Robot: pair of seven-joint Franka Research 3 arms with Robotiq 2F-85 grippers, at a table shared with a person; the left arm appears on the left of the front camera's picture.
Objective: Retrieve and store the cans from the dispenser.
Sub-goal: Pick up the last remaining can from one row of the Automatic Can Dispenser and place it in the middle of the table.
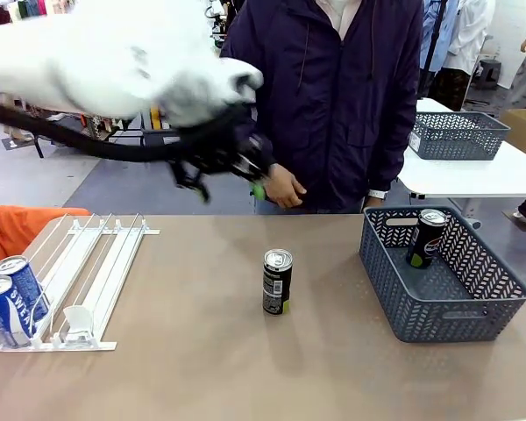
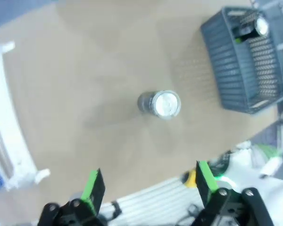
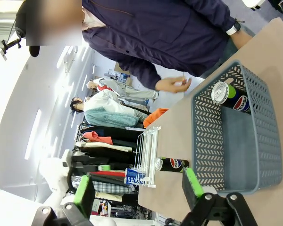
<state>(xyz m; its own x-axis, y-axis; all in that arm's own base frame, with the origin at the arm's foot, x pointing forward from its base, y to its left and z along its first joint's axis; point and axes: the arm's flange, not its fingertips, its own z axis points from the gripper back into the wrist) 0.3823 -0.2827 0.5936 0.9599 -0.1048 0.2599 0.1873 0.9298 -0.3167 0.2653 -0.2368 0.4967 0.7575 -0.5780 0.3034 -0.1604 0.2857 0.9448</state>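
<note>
A black can with a green band (image 1: pixel 277 281) stands upright mid-table, free of any grip. My left gripper (image 1: pixel 228 182), blurred, hovers high above and to the left of it; in its wrist view the left gripper (image 2: pixel 148 186) is open and empty, with the can's silver top (image 2: pixel 161 103) below. Two blue cans (image 1: pixel 10 298) sit at the front of the white dispenser (image 1: pixel 88 272) on the left. Another black can (image 1: pixel 427 237) stands in the grey basket (image 1: pixel 438 303). My right gripper (image 3: pixel 137 188) is open, looking at the basket (image 3: pixel 236 183) and its can (image 3: pixel 228 96).
A person in a dark jacket stands at the far side, one hand (image 1: pixel 285 189) near the table edge. Orange cloth (image 1: pixel 17 228) lies behind the dispenser. A second grey basket (image 1: pixel 460 136) rests on a white table at the back right.
</note>
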